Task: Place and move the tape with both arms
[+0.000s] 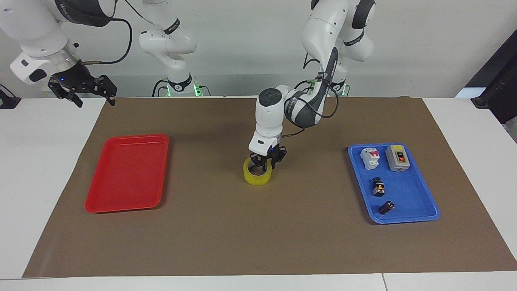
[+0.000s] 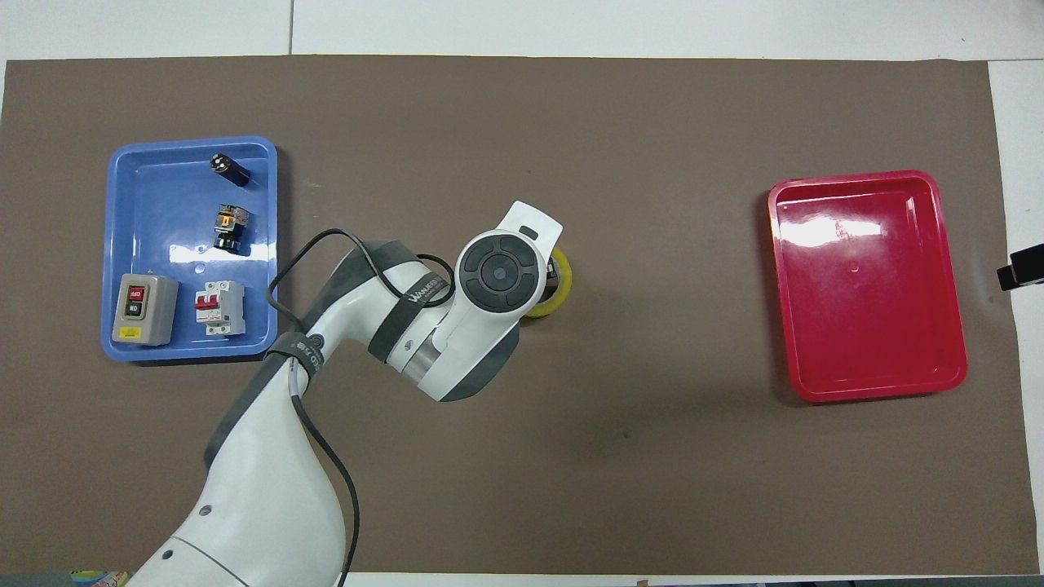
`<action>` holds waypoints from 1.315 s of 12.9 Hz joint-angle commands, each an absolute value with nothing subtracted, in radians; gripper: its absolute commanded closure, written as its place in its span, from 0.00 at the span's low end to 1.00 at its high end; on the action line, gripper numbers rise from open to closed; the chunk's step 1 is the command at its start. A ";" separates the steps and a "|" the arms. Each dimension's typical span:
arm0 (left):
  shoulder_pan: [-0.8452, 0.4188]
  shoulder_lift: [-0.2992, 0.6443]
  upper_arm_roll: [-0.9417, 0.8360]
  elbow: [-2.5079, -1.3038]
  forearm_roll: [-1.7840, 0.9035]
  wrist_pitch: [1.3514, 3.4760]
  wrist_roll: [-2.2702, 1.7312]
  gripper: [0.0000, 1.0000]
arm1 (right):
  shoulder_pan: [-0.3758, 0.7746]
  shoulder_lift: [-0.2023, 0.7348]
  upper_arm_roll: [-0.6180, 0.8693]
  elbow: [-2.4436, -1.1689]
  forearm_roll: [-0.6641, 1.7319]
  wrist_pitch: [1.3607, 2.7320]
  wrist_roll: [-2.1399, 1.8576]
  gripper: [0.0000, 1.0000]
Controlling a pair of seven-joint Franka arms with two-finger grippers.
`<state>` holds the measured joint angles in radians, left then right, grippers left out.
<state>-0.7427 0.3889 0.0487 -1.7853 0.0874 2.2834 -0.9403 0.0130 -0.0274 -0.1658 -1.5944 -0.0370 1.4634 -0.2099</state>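
The tape (image 1: 257, 174) is sat flat on the brown mat (image 1: 258, 226) around the middle of the table, between the red tray (image 1: 126, 173) and the blue tray (image 1: 408, 214). The left gripper (image 1: 266, 160) is planted right on the roll's rim on the side nearer the robots, fingers opening around the wall of the ring to let go, one finger looks to be inside the hole. From overhead, only a yellow sliver of the roll (image 2: 559, 285) can be seen poking out from under the wrist.

The right gripper (image 1: 87, 93) is parked up in the air over the table edge at the right arm's end, near the red tray's corner, fingers spread apart, nothing held.

In the blue tray, a circuit breaker (image 1: 370, 157), a grey switch box (image 1: 398, 158) and two small black parts (image 1: 378, 187) (image 1: 386, 207) are laid out.
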 commanded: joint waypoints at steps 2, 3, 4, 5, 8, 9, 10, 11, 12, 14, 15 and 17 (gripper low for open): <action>-0.652 0.149 0.051 -1.916 0.115 2.150 -0.813 0.00 | 0.023 -0.049 -0.155 -1.632 -0.037 1.479 -0.198 0.00; -0.617 0.111 0.049 -1.919 0.115 2.093 -0.746 0.00 | 0.026 -0.048 -0.153 -1.632 -0.037 1.482 -0.201 0.00; -0.589 0.074 0.051 -1.933 0.112 2.057 -0.667 0.00 | 0.050 -0.049 -0.153 -1.644 -0.031 1.514 -0.196 0.00; -0.536 0.037 0.048 -1.948 0.104 2.048 -0.599 0.00 | 0.090 -0.051 -0.153 -1.658 -0.008 1.563 -0.166 0.00; -0.416 -0.014 0.049 -1.953 0.037 2.030 -0.462 0.00 | 0.254 0.006 -0.153 -1.695 0.058 1.702 0.062 0.00; -0.369 -0.023 0.055 -1.935 0.003 1.993 -0.399 0.00 | 0.332 0.059 -0.153 -1.692 0.064 1.759 0.145 0.00; -0.324 -0.028 0.058 -1.902 -0.021 1.959 -0.340 0.00 | 0.429 0.136 -0.153 -1.692 0.064 1.869 0.267 0.00; -0.283 -0.020 0.061 -1.852 -0.026 1.942 -0.298 0.00 | 0.490 0.196 -0.153 -1.698 0.064 1.970 0.360 0.00; -0.229 -0.006 0.061 -1.789 -0.029 1.921 -0.279 0.00 | 0.536 0.254 -0.153 -1.716 0.064 2.090 0.427 0.00; -0.166 0.021 0.063 -1.685 -0.069 1.824 -0.223 0.00 | 0.604 0.363 -0.153 -1.703 0.063 2.195 0.468 0.00; -0.137 0.023 0.063 -1.645 -0.077 1.768 -0.168 0.00 | 0.626 0.406 -0.153 -1.701 0.061 2.239 0.500 0.00; -0.111 0.018 0.063 -1.586 -0.071 1.663 -0.074 0.00 | 0.635 0.405 -0.153 -1.739 0.060 2.247 0.509 0.00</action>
